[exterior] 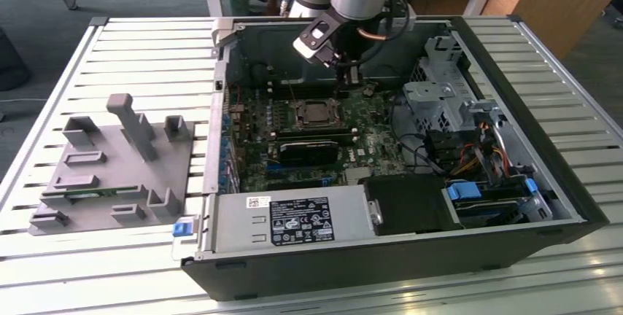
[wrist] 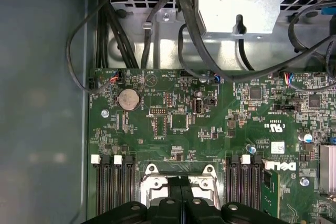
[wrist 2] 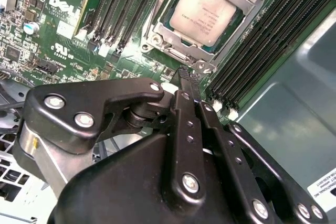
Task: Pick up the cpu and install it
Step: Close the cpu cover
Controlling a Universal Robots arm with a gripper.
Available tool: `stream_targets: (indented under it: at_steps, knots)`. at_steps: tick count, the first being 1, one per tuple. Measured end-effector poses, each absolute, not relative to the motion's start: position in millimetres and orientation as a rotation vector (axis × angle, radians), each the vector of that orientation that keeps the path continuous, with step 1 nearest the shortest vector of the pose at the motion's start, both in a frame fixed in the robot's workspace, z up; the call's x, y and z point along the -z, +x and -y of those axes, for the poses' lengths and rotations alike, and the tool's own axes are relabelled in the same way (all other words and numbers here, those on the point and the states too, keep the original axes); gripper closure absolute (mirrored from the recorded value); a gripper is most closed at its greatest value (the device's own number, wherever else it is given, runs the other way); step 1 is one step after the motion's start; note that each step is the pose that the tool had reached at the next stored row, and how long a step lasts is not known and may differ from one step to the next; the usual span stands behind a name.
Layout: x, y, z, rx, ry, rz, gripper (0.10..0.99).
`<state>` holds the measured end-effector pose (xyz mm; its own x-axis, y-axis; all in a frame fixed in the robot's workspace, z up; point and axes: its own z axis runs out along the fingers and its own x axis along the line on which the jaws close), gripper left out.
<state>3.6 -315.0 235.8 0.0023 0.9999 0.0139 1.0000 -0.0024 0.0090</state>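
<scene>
The cpu (wrist 2: 206,11), a silver-grey square chip, lies in its metal socket frame (wrist 2: 157,35) on the green motherboard (exterior: 292,122); it also shows in the exterior view (exterior: 314,113). My gripper (wrist 2: 188,77) hangs just above the board beside the socket, its black fingers pressed together with nothing between them. In the exterior view the gripper (exterior: 349,78) sits a little behind the socket, inside the open computer case (exterior: 545,176). In the first wrist view the fingertips (wrist: 178,182) cover the middle of the socket frame (wrist: 152,182).
Black memory slots (wrist 2: 252,40) flank the socket. A black block (exterior: 311,147) lies in front of it, a grey power supply (exterior: 292,220) nearer still. Drive cage (exterior: 438,96) and cables (exterior: 438,154) fill the case's right. A grey fixture plate (exterior: 107,176) lies on the slatted table.
</scene>
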Motion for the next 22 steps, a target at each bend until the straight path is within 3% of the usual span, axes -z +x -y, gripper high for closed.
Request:
stream_targets:
  at_steps: [22]
  knots:
    - [-227,-24,315,0.025,-2.221,2.216,0.98]
